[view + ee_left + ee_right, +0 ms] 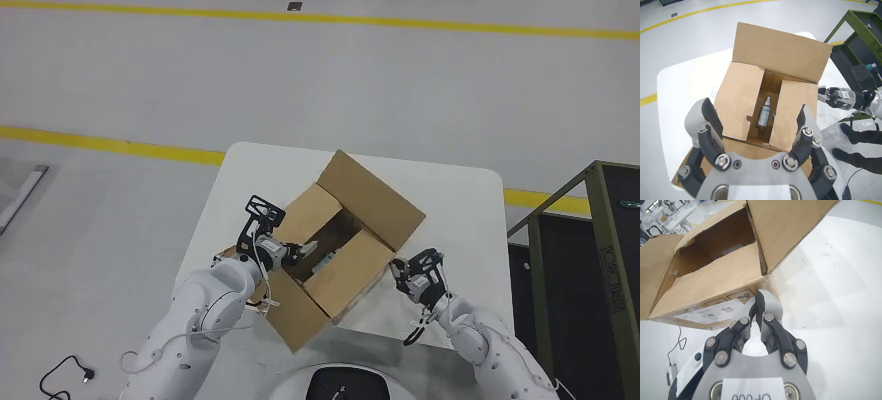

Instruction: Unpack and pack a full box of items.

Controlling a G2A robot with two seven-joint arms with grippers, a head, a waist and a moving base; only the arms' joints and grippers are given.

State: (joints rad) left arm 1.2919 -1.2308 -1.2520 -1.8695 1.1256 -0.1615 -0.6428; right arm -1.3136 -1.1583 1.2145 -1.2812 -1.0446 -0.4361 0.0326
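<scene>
A brown cardboard box (335, 250) stands on the white table (450, 200) with its outer flaps up and two inner flaps half folded over the opening. Through the gap between them a clear spray bottle (764, 114) lies on the box floor. My left gripper (300, 248) hovers open just above the near edge of the box (745, 91), nothing between its fingers (712, 115). My right gripper (400, 272) is shut and empty, right beside the box's labelled side wall (702, 313), low near the table. It also appears as the right gripper (822, 94) in the left wrist view.
A green metal rack (600, 260) stands off the table's right side. A person's legs and shoes (853, 140) are on the floor by the table's near right corner. Bare table lies to the right of the box (829, 285).
</scene>
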